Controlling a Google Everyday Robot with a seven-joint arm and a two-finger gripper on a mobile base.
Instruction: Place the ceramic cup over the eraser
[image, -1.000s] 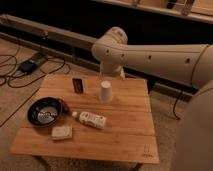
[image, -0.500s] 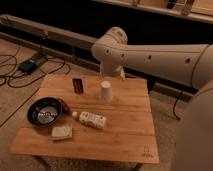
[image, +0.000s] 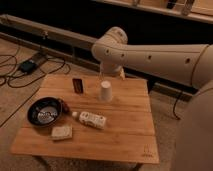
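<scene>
The ceramic cup (image: 105, 91), small, white and tapered, stands on the wooden table (image: 127, 135) near its far edge, narrow end up. The eraser (image: 78, 85), a dark upright block, stands about a cup's width or two to its left. My gripper (image: 113, 74) hangs from the pale arm just behind and above the cup, and looks open with nothing in it. The cup and the eraser are apart and neither is touched.
A dark bowl (image: 45, 111) sits at the table's left. A white labelled bottle (image: 92, 119) lies in front of the cup. A flat beige sponge block (image: 61, 132) lies near the front left corner. Cables and a power brick (image: 28, 65) lie on the floor at left.
</scene>
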